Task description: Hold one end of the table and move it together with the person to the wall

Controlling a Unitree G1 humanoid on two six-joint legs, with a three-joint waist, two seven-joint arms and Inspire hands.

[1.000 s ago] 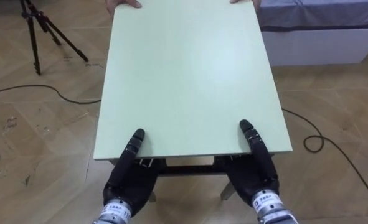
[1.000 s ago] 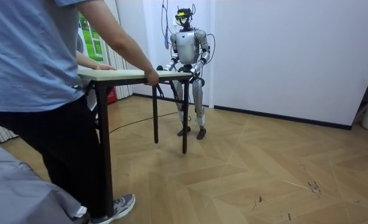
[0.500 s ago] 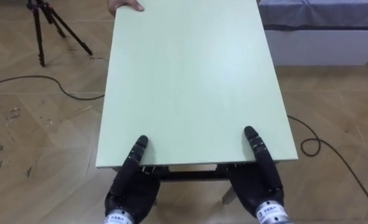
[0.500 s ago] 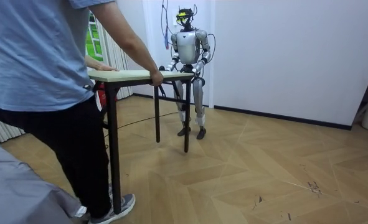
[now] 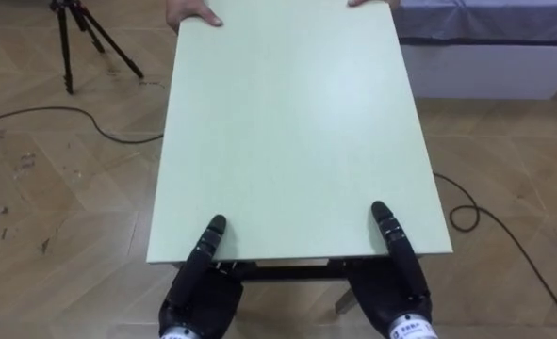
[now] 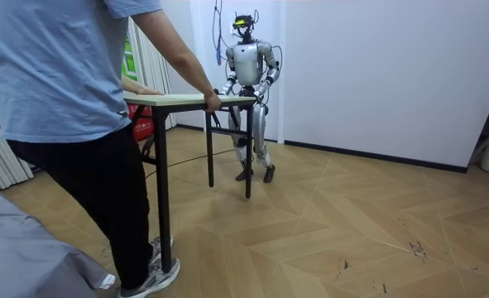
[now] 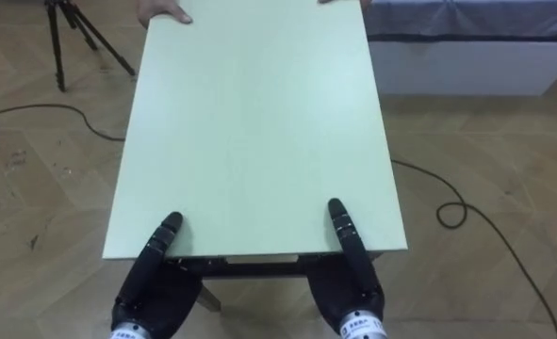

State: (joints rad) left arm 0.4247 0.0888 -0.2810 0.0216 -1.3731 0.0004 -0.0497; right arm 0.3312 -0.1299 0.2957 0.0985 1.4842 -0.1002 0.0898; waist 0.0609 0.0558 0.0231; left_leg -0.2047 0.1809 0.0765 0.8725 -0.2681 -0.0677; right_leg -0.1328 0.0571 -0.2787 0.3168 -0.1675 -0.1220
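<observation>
A pale green table (image 5: 297, 122) with dark legs is held up between me and a person. My left hand (image 5: 203, 282) and right hand (image 5: 396, 273) grip its near edge, each with the thumb lying on top and the fingers under the board. The person's hands (image 5: 191, 13) hold the far edge. In the room view the person (image 6: 70, 83) in a blue shirt stands at one end of the table (image 6: 186, 99), and I stand at the other end by the white wall.
A black tripod (image 5: 90, 38) stands on the wooden floor at the far left, with a cable (image 5: 71, 113) running past it. A white bed base with a grey cover (image 5: 485, 56) lies at the far right, and another cable (image 5: 485, 226) loops beside it.
The floor, tripod and cables have slid away from me. In the room view the person has stepped toward me with the table end, and my legs have shifted. Both grips are unchanged.
</observation>
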